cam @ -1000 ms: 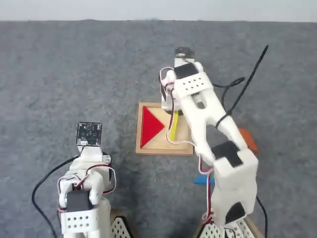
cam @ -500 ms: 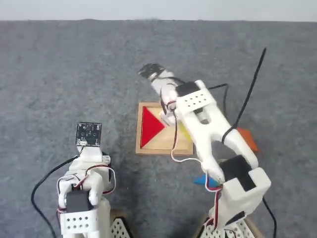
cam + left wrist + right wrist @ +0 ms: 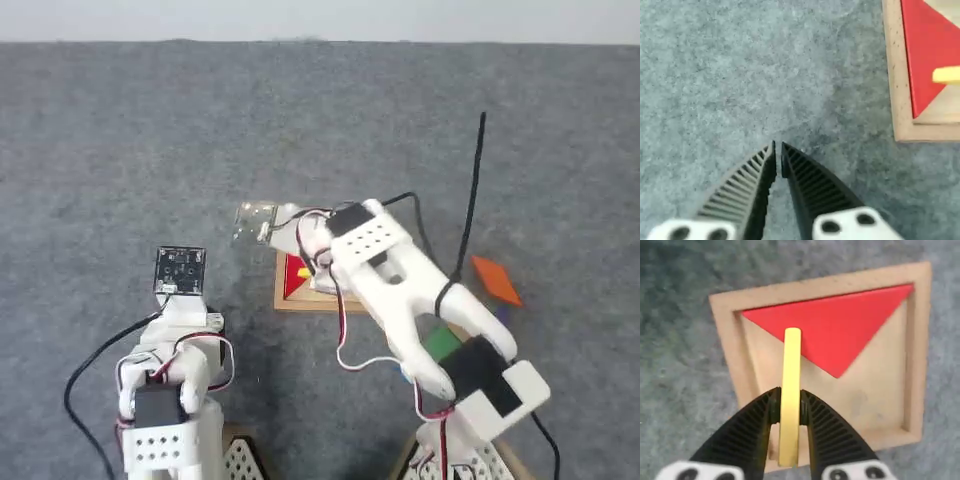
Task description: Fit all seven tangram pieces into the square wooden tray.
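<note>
The right hand (image 3: 789, 392), gripping the yellow piece (image 3: 791, 355), has swung leftward and nearer across the wooden tray (image 3: 815, 286), uncovering a green piece (image 3: 495, 279)

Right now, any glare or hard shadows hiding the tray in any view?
High view: flat, even light, no glare; the right arm, not shadow, covers most of the tray. Right wrist view: tray evenly lit, no glare on the red triangle or the yellow piece in the fingers. Left wrist view: tray edge evenly lit, no hard shadow.
</note>
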`<state>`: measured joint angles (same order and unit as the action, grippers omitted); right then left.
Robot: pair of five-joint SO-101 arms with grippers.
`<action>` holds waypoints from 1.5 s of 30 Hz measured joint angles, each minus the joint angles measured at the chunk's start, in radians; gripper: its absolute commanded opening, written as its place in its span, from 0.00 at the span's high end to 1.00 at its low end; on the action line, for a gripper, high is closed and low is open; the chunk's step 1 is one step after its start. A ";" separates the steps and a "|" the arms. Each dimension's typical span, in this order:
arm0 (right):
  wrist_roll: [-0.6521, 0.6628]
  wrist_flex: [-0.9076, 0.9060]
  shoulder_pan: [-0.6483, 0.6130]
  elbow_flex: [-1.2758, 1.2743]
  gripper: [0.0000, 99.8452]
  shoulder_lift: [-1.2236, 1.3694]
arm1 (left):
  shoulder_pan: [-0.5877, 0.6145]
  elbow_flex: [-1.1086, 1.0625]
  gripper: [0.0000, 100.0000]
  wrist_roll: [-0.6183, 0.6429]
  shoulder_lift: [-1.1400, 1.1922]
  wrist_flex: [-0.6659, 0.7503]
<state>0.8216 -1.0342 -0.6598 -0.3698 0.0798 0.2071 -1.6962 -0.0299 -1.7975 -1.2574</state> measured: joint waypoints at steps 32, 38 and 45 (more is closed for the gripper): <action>0.066 -0.037 -0.072 -0.046 0.99 -0.021 | 0.000 0.000 0.98 0.000 0.000 0.000; 0.066 -0.037 -0.072 -0.046 0.99 -0.021 | 0.000 0.000 0.98 0.000 0.000 0.000; 0.066 -0.037 -0.074 -0.048 0.89 -0.026 | 0.000 0.000 0.98 0.000 0.000 0.000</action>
<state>0.8876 -1.0710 -0.7334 -0.4173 0.0537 0.2071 -1.6962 -0.0299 -1.7975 -1.2574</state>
